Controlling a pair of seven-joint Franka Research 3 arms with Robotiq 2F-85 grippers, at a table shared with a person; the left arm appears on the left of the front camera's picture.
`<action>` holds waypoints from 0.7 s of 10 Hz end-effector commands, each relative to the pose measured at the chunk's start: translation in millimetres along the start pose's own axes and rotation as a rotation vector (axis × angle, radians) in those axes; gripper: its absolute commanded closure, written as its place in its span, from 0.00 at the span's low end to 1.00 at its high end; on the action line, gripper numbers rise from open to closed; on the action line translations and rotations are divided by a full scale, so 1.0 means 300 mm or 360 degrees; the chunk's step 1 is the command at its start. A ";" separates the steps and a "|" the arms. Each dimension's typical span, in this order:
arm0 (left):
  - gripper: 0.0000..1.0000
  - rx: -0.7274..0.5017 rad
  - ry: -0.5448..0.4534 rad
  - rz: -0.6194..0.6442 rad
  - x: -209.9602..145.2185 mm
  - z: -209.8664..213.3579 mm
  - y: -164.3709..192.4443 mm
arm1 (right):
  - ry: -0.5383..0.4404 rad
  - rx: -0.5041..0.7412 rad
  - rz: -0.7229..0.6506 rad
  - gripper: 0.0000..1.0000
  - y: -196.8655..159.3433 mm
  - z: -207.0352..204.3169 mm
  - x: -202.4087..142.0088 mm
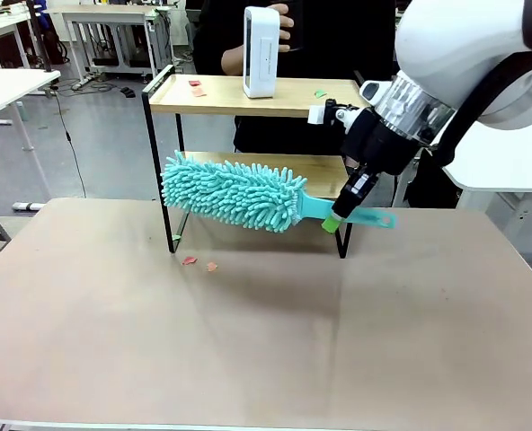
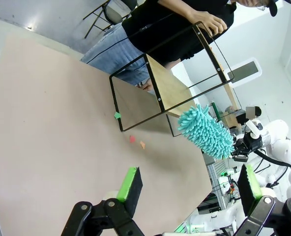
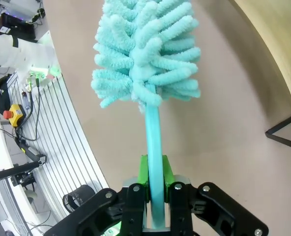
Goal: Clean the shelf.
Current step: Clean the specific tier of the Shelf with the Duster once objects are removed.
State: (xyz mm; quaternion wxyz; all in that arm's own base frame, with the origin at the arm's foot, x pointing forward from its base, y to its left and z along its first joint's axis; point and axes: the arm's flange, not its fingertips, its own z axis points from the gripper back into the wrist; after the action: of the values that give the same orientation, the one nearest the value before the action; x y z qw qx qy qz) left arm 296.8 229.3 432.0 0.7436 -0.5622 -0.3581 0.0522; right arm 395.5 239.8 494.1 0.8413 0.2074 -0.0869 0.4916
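Holding the duster [image 1: 234, 193] by its handle, the right gripper [image 1: 342, 215] is clenched tight, fluffy head low against the shelf [image 1: 221, 92] at upper centre. Best bet: lay it flat, sweep the scraps [image 1: 196, 85] off the top board and dodge the white box [image 1: 260, 49]. The left gripper [image 2: 189, 183] hangs released.

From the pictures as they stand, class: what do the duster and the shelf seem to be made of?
The duster: head of fuzzy teal fingers, matte, probably microfibre chenille; handle smooth, slightly glossy, likely plastic. The shelf: boards pale with faint grain, matte, wood or wood-look laminate; frame thin, black, likely painted metal.
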 end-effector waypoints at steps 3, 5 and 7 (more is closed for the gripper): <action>0.00 -0.0024 -0.0016 -0.0036 -0.001 -0.004 -0.003 | -0.0071 0.0102 0.0006 1.00 0.022 0.022 -0.067; 0.00 -0.0024 -0.0016 -0.0036 -0.001 -0.004 -0.003 | -0.0140 0.0230 -0.0314 1.00 0.061 0.161 -0.275; 0.00 -0.0024 -0.0016 -0.0036 -0.001 -0.004 -0.003 | -0.0298 0.0599 -0.0595 1.00 0.091 0.305 -0.560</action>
State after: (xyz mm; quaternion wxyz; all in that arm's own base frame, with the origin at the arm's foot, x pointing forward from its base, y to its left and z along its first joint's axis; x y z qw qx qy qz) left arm 296.6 229.4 432.2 0.7436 -0.5620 -0.3584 0.0522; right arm 315.5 119.8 514.7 0.8507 0.3534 -0.0328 0.3878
